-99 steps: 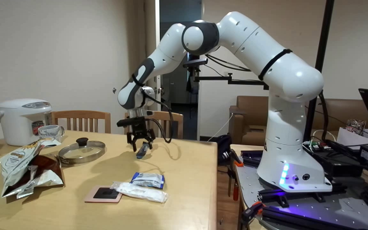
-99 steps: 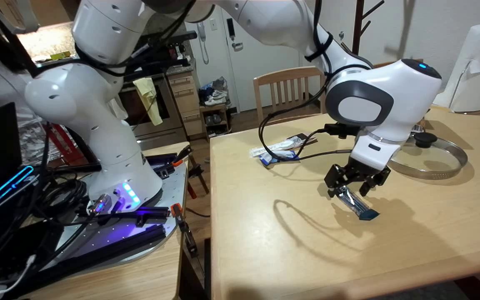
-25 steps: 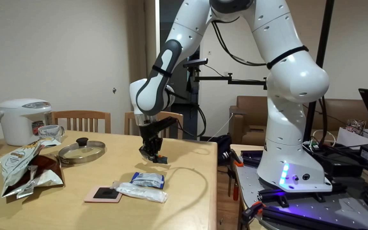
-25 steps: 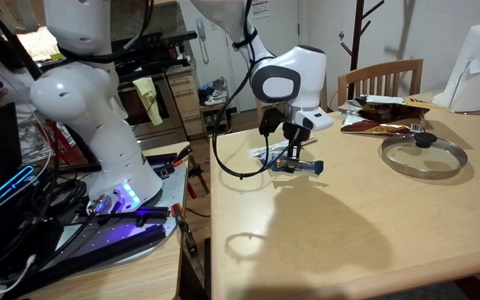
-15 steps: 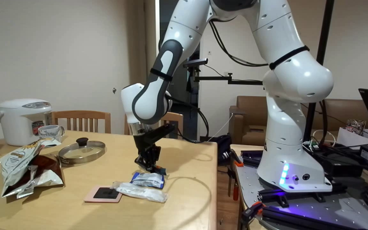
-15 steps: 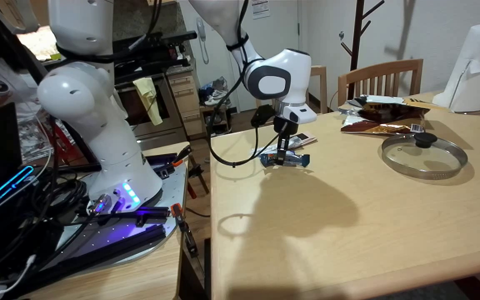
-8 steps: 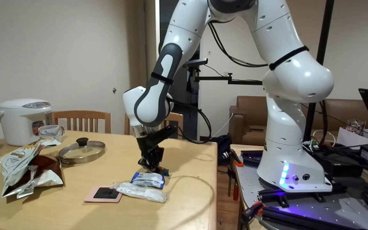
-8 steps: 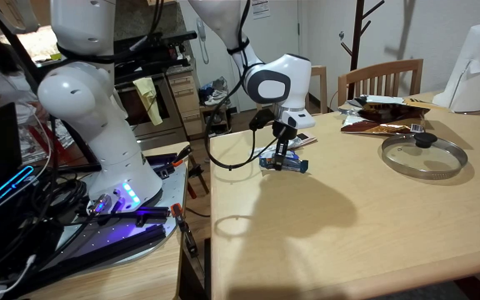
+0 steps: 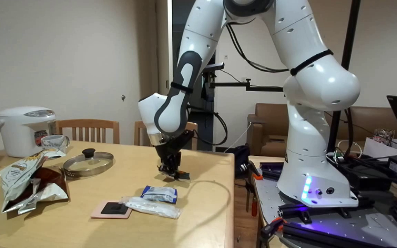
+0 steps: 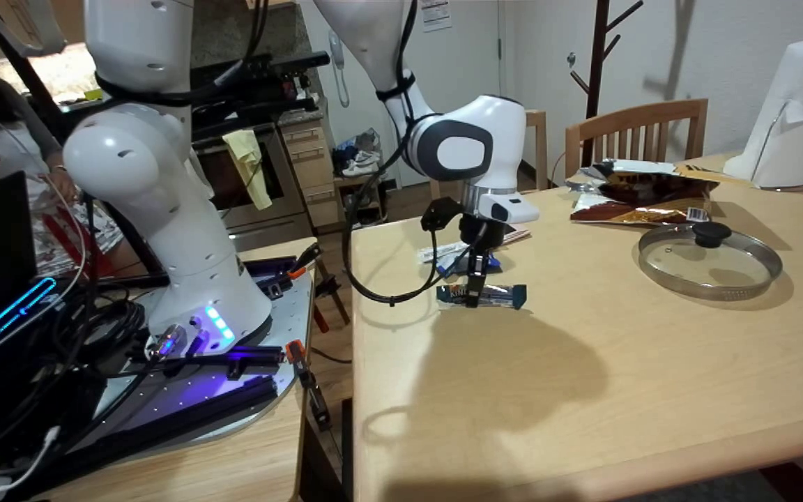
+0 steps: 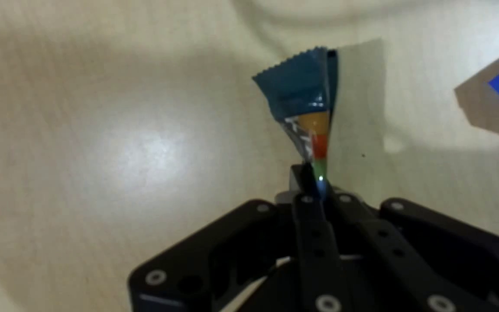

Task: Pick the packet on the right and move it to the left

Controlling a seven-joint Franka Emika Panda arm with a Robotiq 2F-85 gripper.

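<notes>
Gripper (image 11: 316, 186) pinching the packet (image 10: 502, 296) | pick done, I'd say | low at the table (image 10: 652, 362), contact unclear | set-down and my release remain!

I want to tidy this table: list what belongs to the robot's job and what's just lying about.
In the job:
teal-ended packet
gripper, holding it

Lying about, it seems:
blue-and-white packet
long white packet
pink-and-black square
glass lid
mug
foil bag
white appliance
paper towel roll
</notes>
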